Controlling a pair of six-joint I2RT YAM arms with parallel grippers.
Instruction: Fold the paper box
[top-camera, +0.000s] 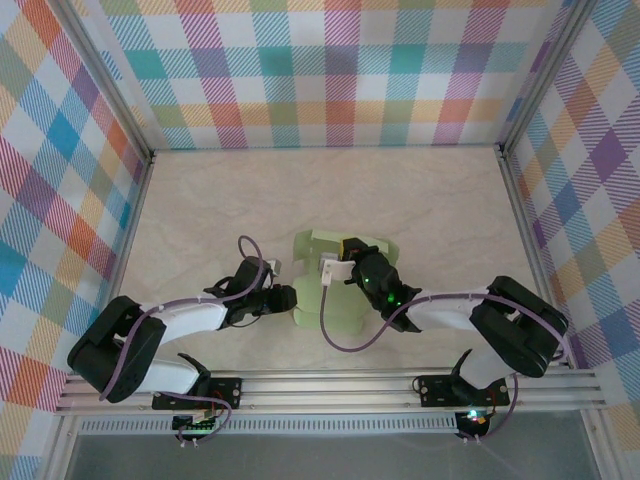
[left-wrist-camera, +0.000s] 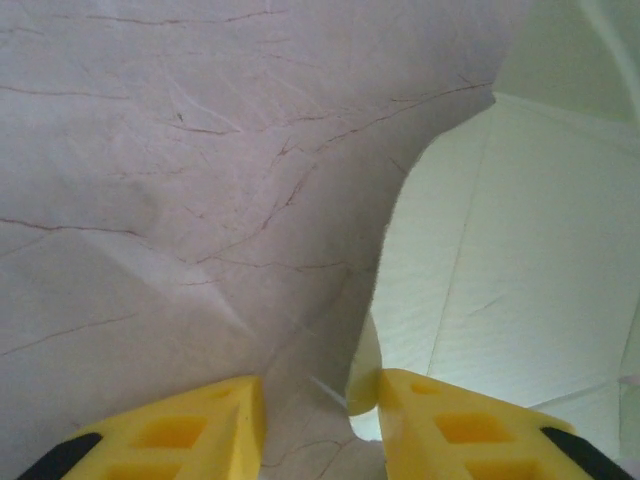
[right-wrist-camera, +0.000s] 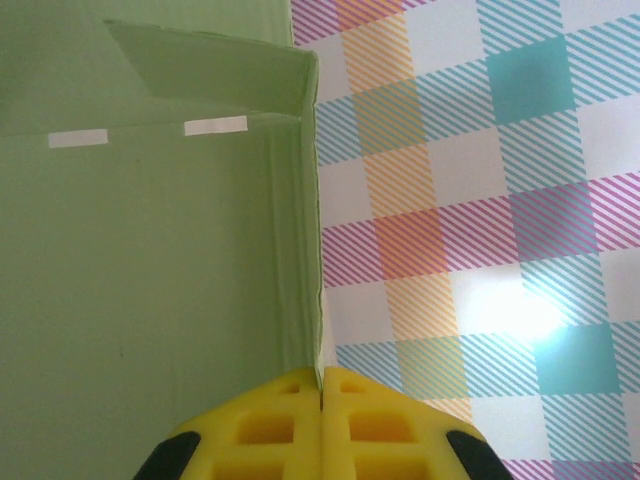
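Marble-patterned table (top-camera: 430, 200), fenced by plaid walls (top-camera: 330, 70), carries the paper box (top-camera: 345, 315), pale green card lying at its near middle between the two arms. The right gripper (right-wrist-camera: 321, 372) sits over the box, its yellow fingers pressed together on the edge of an upright side wall (right-wrist-camera: 305, 220). The left gripper (left-wrist-camera: 320, 382) is at the box's left edge, fingers spread, with a small rounded flap (left-wrist-camera: 363, 365) standing in the gap just beside one finger.

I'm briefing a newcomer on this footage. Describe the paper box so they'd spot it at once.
Start at the cream table ringed by checked walls, then look to the middle of its near half. The paper box sits there: the only pale green card.
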